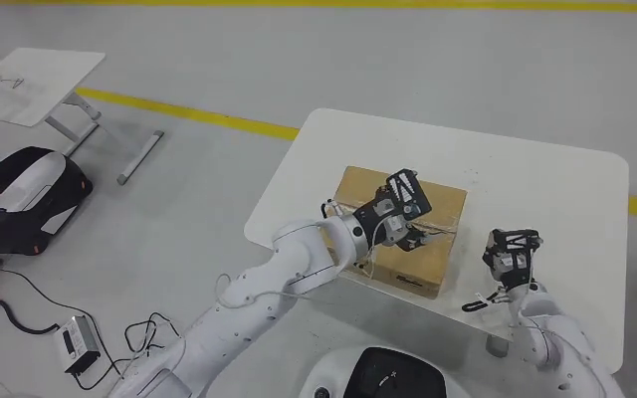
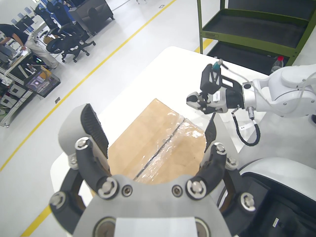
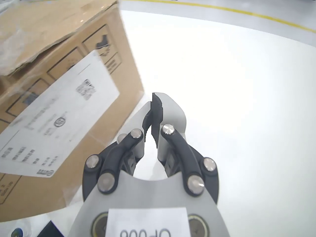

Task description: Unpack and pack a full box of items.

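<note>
1. Top view: the box (image 1: 403,239) stands on the white desk (image 1: 557,169), in the left half of it. The box is close to the desk edge on the robot's side.
2. A wide stretch of white desk surface lies between the box and the far edge. Another stretch lies between the box and the right edge.
3. The box is closed. A taped seam (image 2: 161,146) runs across its top from the robot's left to the robot's right, a little slanted against the desk edges.
4. From above the top looks nearly square, so the long axis cannot be told with certainty.
5. One side wall of the box carries a white label (image 3: 56,117). Above the label, the edge of the top flap stands a little raised from the wall.
6. The left gripper (image 1: 413,227) hangs over the box top, above the seam. Its jaws are released and spread wide, one on each side of the seam. It cannot be told whether they touch the cardboard.
7. The right gripper (image 3: 154,109) is over the bare desk just beside the right side of the box, apart from it, near the robot-side edge. Its jaws are clenched with nothing between them.
8. Beyond the desk a green cart (image 2: 246,28) stands on the floor, and a yellow line (image 1: 199,114) crosses the floor.
</note>
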